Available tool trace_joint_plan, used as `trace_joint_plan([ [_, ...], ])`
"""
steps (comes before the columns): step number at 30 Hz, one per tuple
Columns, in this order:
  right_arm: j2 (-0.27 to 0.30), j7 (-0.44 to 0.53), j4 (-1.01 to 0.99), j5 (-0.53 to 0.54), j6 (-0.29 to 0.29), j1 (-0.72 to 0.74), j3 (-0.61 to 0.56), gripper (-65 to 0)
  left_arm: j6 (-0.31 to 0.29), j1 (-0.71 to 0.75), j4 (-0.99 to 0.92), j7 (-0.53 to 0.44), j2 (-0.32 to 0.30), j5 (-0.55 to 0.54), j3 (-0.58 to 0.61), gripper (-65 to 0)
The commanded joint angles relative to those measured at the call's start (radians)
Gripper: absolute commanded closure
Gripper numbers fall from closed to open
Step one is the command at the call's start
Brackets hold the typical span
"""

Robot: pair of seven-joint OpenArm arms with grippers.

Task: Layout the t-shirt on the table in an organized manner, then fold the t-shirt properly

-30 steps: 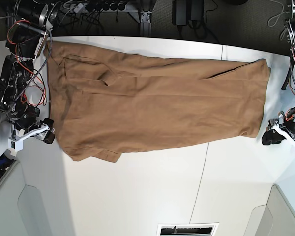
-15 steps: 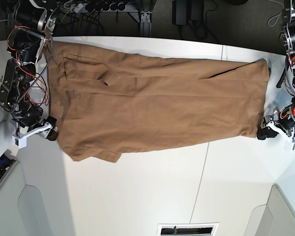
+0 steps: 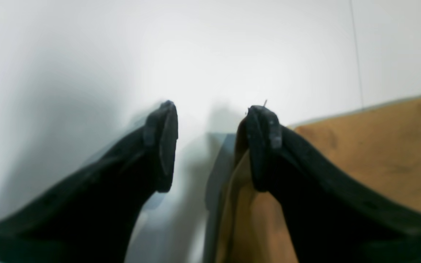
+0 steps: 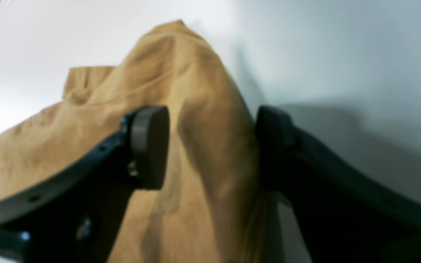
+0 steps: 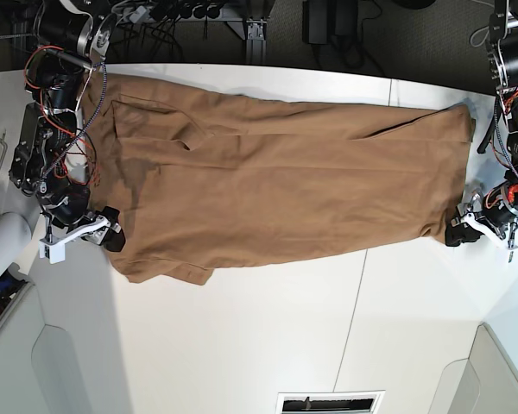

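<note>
Fold step: both grippers, left [image 3: 210,146] and right [image 4: 210,153], gape wide at shirt [image 5: 276,181] edges, prob. not gripping yet. Next: pinch both corners.

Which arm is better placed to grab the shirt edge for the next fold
Probably the right. The right gripper is open with a raised ridge of the t-shirt between its fingers; the left gripper is open mostly over the bare table.
</note>
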Motion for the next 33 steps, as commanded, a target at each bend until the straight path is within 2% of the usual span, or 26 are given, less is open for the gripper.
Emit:
trace_joint_plan([
  [1,0.010,-0.004,0.008,0.009,0.008,0.021,-0.010,-37.5,-0.009,-0.022,0.012,-0.011,-0.017,-0.010,-0.004,-33.1],
  [6,0.010,-0.011,0.008,0.009,0.021,0.021,-0.064,-37.5,-0.009,-0.031,0.013,-0.007,-0.017,-0.045,-0.004,-33.1],
  [11,0.010,-0.011,0.008,0.010,0.023,0.021,-0.113,-37.5,-0.009,-0.059,0.013,0.051,-0.006,-0.063,-0.004,-33.1],
  [21,0.010,-0.011,0.008,0.010,0.023,0.022,-0.125,-37.5,-0.009,-0.060,0.013,0.058,0.003,-0.083,0.003,-32.2],
  [26,0.010,-0.011,0.008,0.010,0.023,0.022,-0.125,-37.1,-0.009,-0.060,0.013,0.058,0.002,-0.083,0.073,-16.6],
  [27,0.010,-0.011,0.008,0.010,0.025,0.022,-0.125,-35.4,-0.009,-0.060,0.013,0.057,0.002,-0.083,0.088,-13.8],
  [30,0.010,-0.018,0.008,0.009,0.066,0.022,-0.125,-23.0,-0.009,-0.061,0.013,0.057,0.002,-0.080,0.108,-1.0],
  [33,0.012,-0.026,0.008,0.009,0.068,0.022,-0.125,-14.5,-0.009,-0.063,0.023,0.057,-0.004,-0.080,0.108,0.0],
])
